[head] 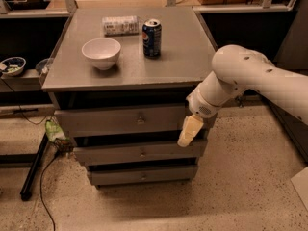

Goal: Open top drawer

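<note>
Grey-painted wood forms the worktop [183,57] and the three drawer fronts beneath it. From the left, a white bowl [101,52] stands upright on the worktop. A packet [120,25] lies flat behind the bowl, and a blue can [151,31] stands just right of both. All three sit back from the front edge, so none is judged to obstruct a pull. The top drawer [96,121] sits directly under the worktop, above two lower drawers [110,154]. Its front panel faces the camera, with its long axis running left to right, parallel to the worktop's front edge. Its round knob [140,121] is at centre, and its travel should be outward, toward the viewer. A dark gap shows above the panel, but how far out the drawer stands cannot be told. The end effector [190,130] hangs at the panel's right end, over its lower corner and well right of the knob. Whether it is apart or together cannot be told, but it is not clamped on anything. The white arm [250,76] reaches in from the right, probably so that the drawer's path stays free.
</note>
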Controlling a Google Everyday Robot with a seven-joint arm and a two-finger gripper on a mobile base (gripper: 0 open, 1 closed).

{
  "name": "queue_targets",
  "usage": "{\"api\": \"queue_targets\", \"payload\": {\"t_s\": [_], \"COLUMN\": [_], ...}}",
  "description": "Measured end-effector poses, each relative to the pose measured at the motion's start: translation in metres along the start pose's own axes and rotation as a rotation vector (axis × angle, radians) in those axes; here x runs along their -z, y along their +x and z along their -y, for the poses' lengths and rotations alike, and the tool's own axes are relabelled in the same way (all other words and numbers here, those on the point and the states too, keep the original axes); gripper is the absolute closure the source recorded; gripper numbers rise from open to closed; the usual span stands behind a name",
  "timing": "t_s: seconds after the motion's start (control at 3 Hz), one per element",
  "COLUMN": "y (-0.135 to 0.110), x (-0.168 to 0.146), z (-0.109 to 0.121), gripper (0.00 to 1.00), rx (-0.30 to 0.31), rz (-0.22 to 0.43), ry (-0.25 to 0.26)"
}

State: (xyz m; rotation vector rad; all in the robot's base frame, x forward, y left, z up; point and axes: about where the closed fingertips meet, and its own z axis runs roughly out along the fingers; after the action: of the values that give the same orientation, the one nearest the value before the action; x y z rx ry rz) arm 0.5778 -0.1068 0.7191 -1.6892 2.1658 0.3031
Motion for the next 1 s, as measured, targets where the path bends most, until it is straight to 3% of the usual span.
{"api": "queue_targets", "payload": {"t_s": [0.33, 0.67, 1.0], "y": [-0.005, -0.011, -0.011], "x": [-0.013, -0.040, -0.041], "z": [0.021, 0.034, 0.035], "gripper": [0.00, 0.00, 0.00], "rx": [0.001, 0.004, 0.004], "rz": [-0.004, -0.017, -0.017], "ry": [-0.003, -0.038, -0.039]}}
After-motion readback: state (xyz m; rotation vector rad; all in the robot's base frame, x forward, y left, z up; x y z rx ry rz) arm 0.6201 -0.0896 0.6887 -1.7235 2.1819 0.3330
